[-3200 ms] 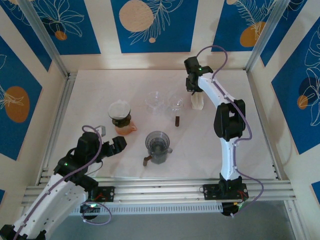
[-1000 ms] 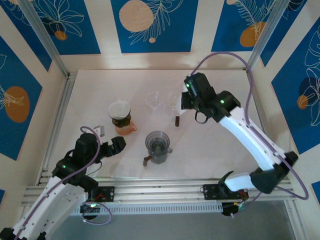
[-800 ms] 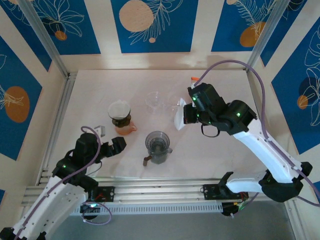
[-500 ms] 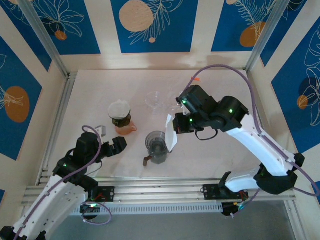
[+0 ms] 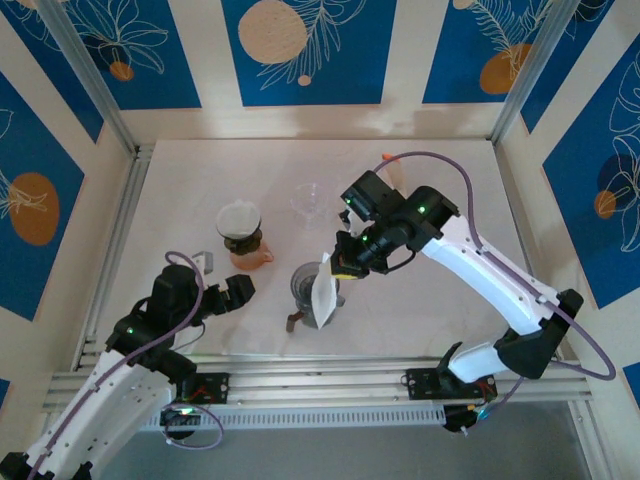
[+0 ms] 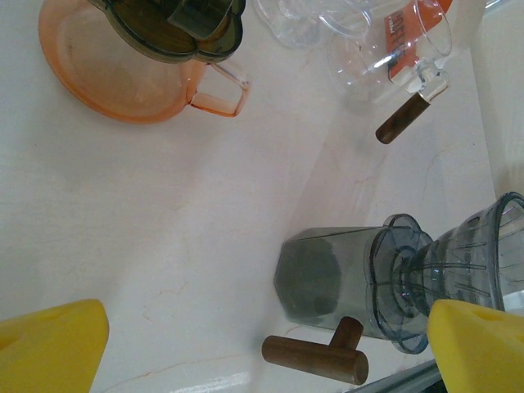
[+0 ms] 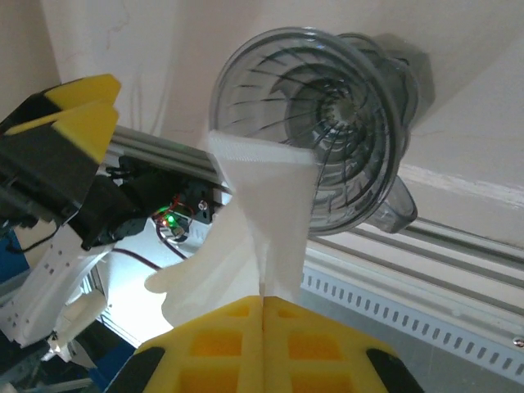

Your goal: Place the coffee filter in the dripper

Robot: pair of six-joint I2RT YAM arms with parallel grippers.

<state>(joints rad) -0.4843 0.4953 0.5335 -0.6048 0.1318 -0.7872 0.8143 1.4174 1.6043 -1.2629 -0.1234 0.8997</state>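
Over the last few seconds the right arm has swung in from the far right of the desk (image 5: 200, 180), bringing the coffee filter (image 5: 322, 295) with it. The right gripper (image 5: 340, 268) is closed on one edge of the filter, which hangs flat and unopened. In the right wrist view its free end lies across the near rim of the dripper (image 7: 327, 106); whether paper and rim are touching I cannot tell. The carry looks nearly done, but the filter is not yet inside the cone.

The left gripper (image 5: 238, 288) has not moved. It waits at the near left with its jaws wide apart and nothing in them.

The desk is pale, with faint marble-like veins. An orange jug (image 5: 243, 250) stands left of the dripper, and clear glassware (image 5: 310, 198) sits further back. The walls (image 5: 300, 50) carry blue panels with orange discs and white leaf outlines, and metal posts (image 5: 85, 75) frame the corners.
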